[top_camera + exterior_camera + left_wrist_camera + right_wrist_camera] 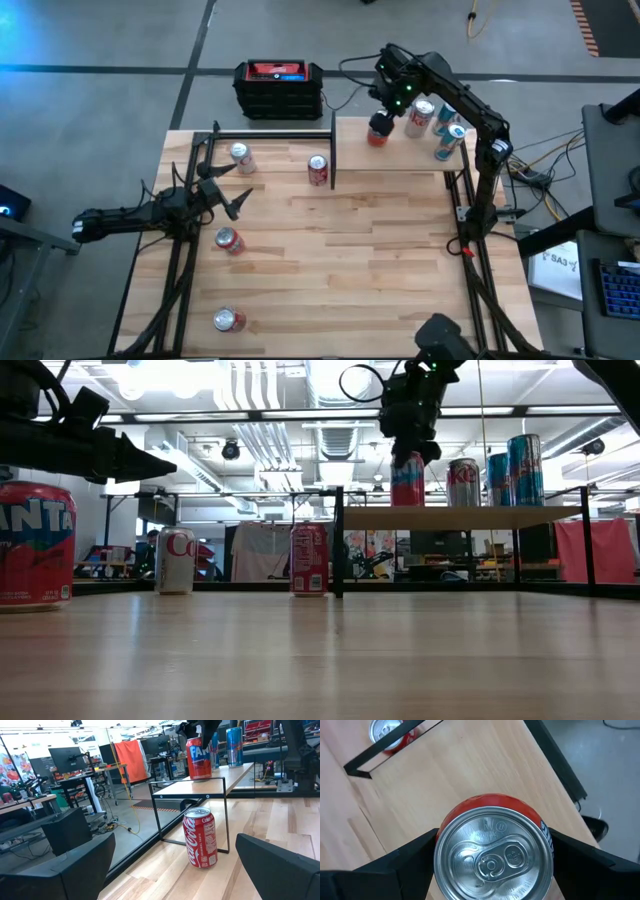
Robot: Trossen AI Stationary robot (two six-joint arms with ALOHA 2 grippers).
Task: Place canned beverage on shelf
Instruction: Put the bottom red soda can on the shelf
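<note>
Upright, round red can [492, 852] (ribbed metal lid) tops pale-wood shelf [400, 155].

Can [494, 855]: glossy metal, red sides, silver top. Shelf [485, 765]: pale smooth wood, black metal posts. Counter [340, 260]: matt wood.

Four cans [434, 124] on shelf [400, 158], others below

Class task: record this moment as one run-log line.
right end effector: around Fanta can standing on shelf | left end effector: open, waiting above table | floor cans: four
</note>
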